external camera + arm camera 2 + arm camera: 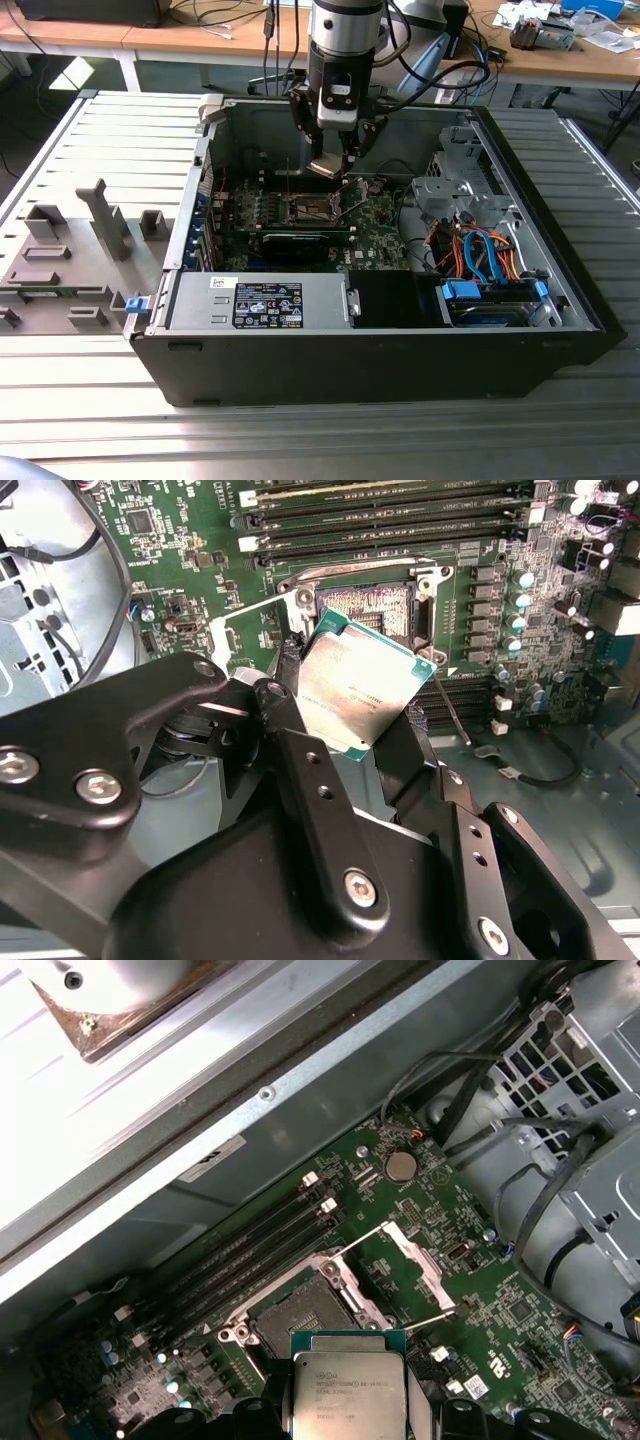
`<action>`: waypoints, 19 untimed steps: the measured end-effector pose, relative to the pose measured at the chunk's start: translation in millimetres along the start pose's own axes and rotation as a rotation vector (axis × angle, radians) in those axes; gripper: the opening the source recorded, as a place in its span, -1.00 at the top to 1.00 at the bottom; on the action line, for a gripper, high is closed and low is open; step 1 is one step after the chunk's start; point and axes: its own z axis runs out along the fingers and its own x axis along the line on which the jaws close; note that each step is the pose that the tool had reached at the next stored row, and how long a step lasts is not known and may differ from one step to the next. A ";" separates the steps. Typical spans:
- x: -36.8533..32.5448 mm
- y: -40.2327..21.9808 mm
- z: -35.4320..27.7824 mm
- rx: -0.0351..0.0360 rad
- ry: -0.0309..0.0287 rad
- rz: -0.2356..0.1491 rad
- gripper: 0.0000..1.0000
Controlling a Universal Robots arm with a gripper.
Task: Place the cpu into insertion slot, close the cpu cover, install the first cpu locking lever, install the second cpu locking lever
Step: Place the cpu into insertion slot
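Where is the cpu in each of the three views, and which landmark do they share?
Exterior view: the cpu in the hand, above the motherboard.
Second wrist view: cpu, tilted, before the insertion slot.
First wrist view: cpu next to that slot.
Shared landmark: the insertion slot.

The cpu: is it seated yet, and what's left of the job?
Not seated. Done: the cpu is picked up, clamped in the gripper above the board. In hand: it hangs near the insertion slot, whose contact field lies bare. Left: seating it, closing the cpu cover, swung open beside the slot, and both locking levers.
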 end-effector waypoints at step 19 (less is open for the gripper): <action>0.0 0.0 0.2 -0.0004 -0.0015 0.038 -0.08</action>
